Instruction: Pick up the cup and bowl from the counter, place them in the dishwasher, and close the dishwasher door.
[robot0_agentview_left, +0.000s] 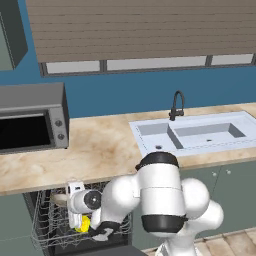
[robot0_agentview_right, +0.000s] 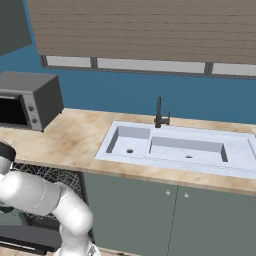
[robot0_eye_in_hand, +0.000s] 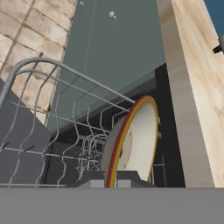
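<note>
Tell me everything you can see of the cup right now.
The cup is a yellow tumbler. The shut gripper holds the bowl by the rim, its mouth toward the hand camera. The cup is low inside the open dishwasher, at the grey wire rack. Whether it touches the rack cannot be told.

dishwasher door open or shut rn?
Open. In the left base view the dishwasher shows its dark interior and the wire rack pulled out under the counter; the gripper holds the bowl over the rack.
</note>
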